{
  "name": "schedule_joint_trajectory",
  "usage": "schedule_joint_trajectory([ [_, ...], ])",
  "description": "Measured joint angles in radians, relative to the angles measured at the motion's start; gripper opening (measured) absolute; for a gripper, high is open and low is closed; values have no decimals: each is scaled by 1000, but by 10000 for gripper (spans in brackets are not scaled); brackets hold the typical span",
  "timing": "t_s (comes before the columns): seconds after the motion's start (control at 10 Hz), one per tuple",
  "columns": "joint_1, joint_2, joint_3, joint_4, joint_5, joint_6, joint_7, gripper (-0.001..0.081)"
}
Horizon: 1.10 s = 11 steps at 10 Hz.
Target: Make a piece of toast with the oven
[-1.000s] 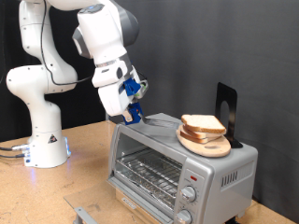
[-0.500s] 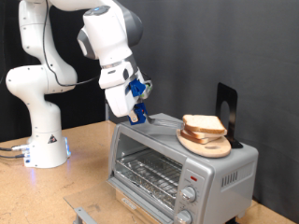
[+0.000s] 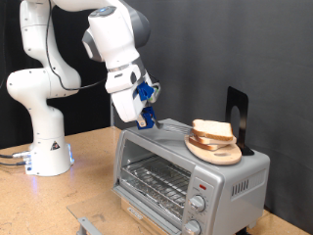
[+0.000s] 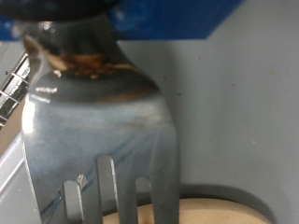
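Observation:
The silver toaster oven (image 3: 186, 168) stands at the exterior view's lower right with its glass door open and the wire rack showing behind it. On its top a round wooden board (image 3: 217, 151) carries stacked slices of bread; the piece of toast (image 3: 211, 129) lies uppermost. My gripper (image 3: 146, 117) with blue fingers hovers over the oven top's left end, left of the board. In the wrist view the gripper (image 4: 103, 17) is shut on a metal fork (image 4: 93, 121), tines pointing at the grey oven top and the pale board edge (image 4: 220, 213).
A black upright stand (image 3: 237, 117) sits on the oven's top behind the board. The arm's white base (image 3: 44, 147) stands on the wooden table (image 3: 83, 191) at the exterior view's left. The oven door's grey handle shows at the exterior view's lower edge.
The gripper with the fork has shifted slightly to the exterior view's right, towards the board, and then held almost still. The bread and the oven have not moved.

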Motion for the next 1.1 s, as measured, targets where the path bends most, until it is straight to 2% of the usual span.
schedule_joint_trajectory([
  [0.5,-2,-52,-18,-16,25,-42,-36,435],
  [1.1,-8,-58,-18,-25,9,-46,-25,435],
])
